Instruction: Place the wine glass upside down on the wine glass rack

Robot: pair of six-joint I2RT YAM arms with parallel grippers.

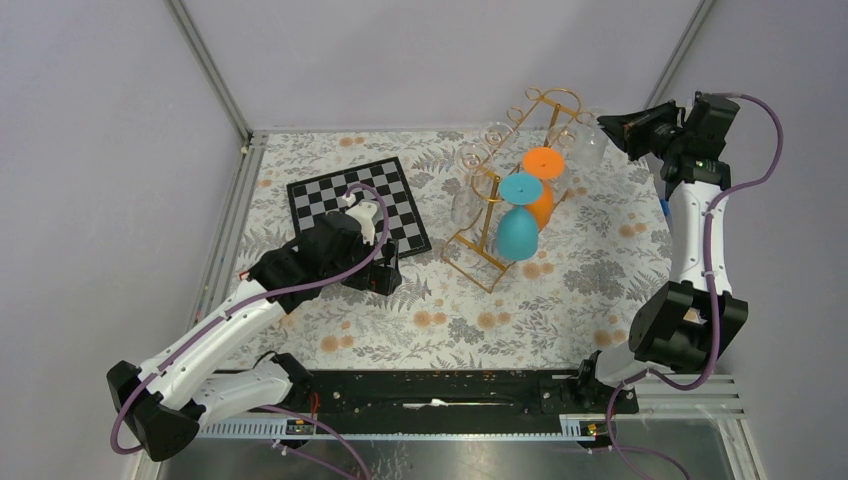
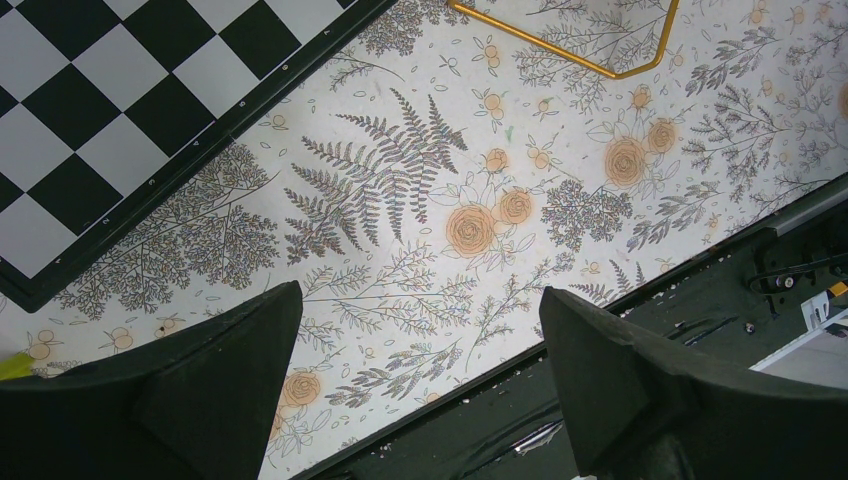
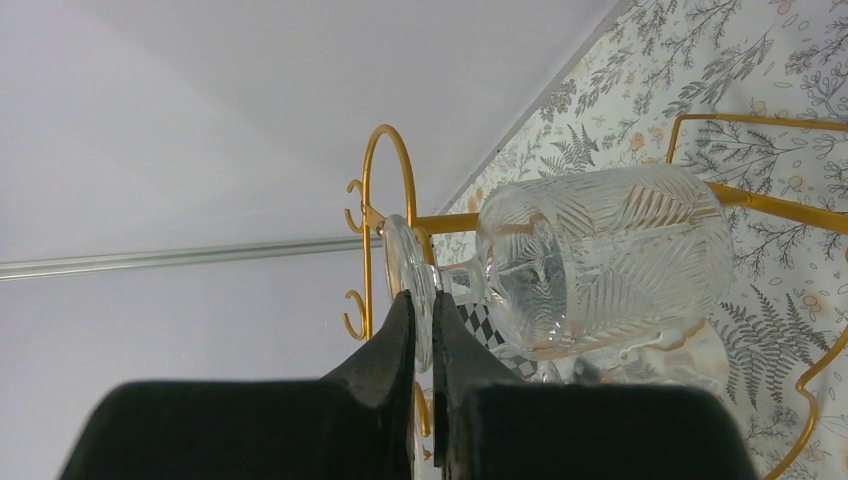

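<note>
Nearest the arm bases, the left gripper (image 2: 418, 300) hangs over the flowered counter (image 1: 560, 290) just beside the chessboard (image 1: 320, 200), spread wide and holding nothing. It looks parked clear of the work. Farther back stands the wine glass rack (image 3: 450, 221). A teal glass (image 1: 517, 230) and an orange glass (image 1: 541, 200) already hang on it bowl-down, their feet resting on the rails. At the far end, by the curled loops, the right gripper (image 3: 420, 300) is clamped on the thin foot of the clear wine glass (image 3: 600, 260). Gripping the foot edge probably leaves the stem free to slide between the rails. Whether the foot already bears on them I cannot tell.
</note>
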